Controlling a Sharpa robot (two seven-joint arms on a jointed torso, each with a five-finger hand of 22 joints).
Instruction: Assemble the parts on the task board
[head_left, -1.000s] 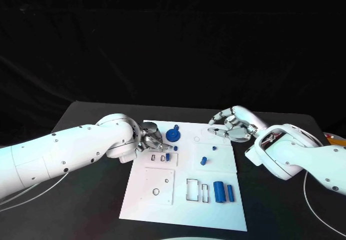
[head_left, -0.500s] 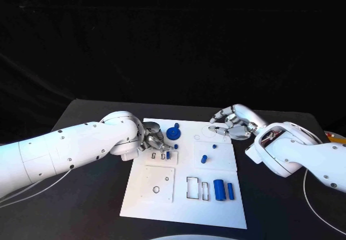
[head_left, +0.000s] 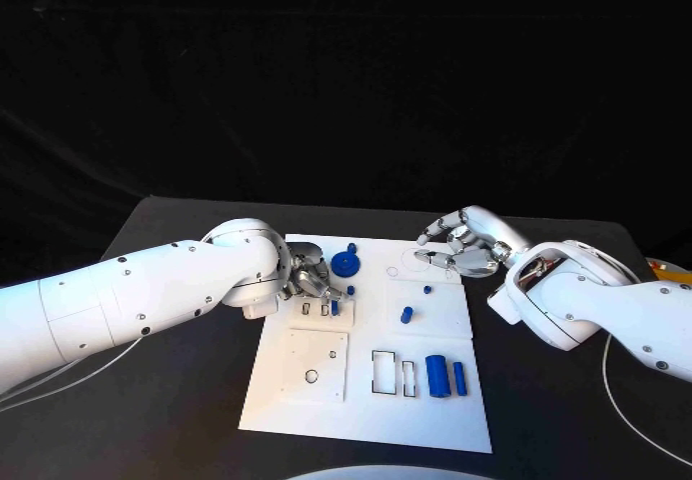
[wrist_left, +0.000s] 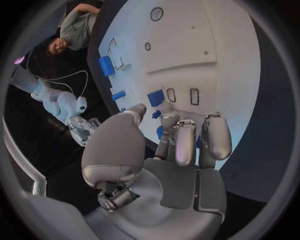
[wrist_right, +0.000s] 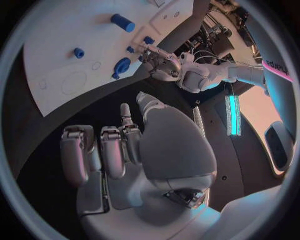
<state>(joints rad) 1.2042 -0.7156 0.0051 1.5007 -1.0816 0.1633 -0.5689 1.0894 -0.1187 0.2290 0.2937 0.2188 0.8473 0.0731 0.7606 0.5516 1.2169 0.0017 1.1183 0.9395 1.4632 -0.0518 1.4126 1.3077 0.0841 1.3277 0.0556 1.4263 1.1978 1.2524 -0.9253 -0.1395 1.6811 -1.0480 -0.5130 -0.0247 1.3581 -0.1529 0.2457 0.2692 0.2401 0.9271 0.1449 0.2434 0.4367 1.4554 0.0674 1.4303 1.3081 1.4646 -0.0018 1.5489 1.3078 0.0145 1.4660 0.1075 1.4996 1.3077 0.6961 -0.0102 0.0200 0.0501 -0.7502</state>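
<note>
Head view puts my left hand (head_left: 310, 280) at the task board (head_left: 378, 400)'s left edge, fingers curled over the small blue part (head_left: 335, 308) by the slots; whether it grips anything I cannot tell. My right hand (head_left: 464, 250), upper right of the board, hangs loosely curled and holds nothing. I judge a nudge could knock the part askew. Black table (head_left: 173, 400), dark backdrop.

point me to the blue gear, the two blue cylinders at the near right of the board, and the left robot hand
blue gear (head_left: 346, 266), head view, middle of its round face
blue cylinders (head_left: 437, 376), head view, middle of the thicker one's side
left robot hand (head_left: 309, 279), head view, on its silver knuckles
</note>
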